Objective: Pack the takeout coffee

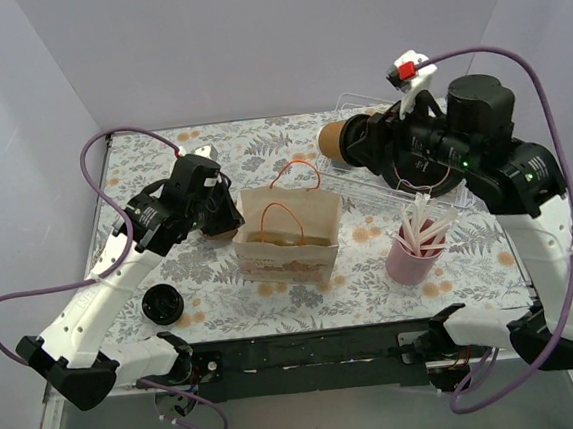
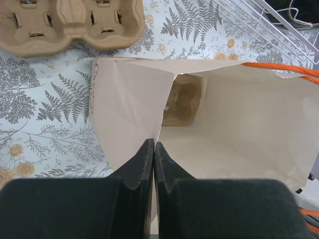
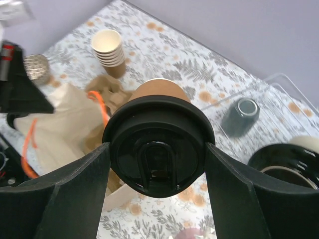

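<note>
The takeout coffee (image 1: 331, 141), a kraft-brown paper cup with a black lid (image 3: 158, 164), is held on its side in the air above the back of the table. My right gripper (image 1: 357, 142) is shut on it, with a finger (image 3: 75, 199) on each side of the lid. The paper bag (image 1: 288, 236) with orange handles stands open at the table's middle, left of and below the cup. My left gripper (image 2: 153, 146) is shut on the bag's left wall edge (image 2: 149, 99). A cardboard piece (image 2: 182, 103) lies inside the bag.
A cardboard cup carrier (image 2: 70, 25) lies left of the bag. A stack of cream cups (image 3: 110, 47) and a grey mug (image 3: 240, 115) are at the back. A pink cup of stirrers (image 1: 410, 252) stands at front right, a loose black lid (image 1: 162, 304) at front left, and a clear tray (image 1: 435, 193) at back right.
</note>
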Available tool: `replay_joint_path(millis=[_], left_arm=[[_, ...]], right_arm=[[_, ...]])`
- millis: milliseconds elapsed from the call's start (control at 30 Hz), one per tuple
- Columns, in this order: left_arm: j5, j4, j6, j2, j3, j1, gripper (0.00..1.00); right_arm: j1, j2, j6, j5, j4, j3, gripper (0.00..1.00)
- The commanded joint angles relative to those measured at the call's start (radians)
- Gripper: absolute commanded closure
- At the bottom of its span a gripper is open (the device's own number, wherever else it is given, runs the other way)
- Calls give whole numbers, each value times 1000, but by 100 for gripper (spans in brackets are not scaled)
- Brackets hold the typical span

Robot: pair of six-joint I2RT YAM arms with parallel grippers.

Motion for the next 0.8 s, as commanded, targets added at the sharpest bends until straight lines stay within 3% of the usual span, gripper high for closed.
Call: replay_joint_path(millis=[0,267,533,767], left_arm=[[15,23,-15,-13,30,4,100],[27,61,-30,-64,11,4,100],[49,172,-18,-116,-65,4,100],[72,380,28,-191,-186,4,100]], right_arm=[[-1,-114,-24,-233,212,-97,57],[-1,-201,-11,-451,234,-198,57],[14,-172,-62,-461,113,-177,59],[169,-129,-142,-332,1,-160,59]])
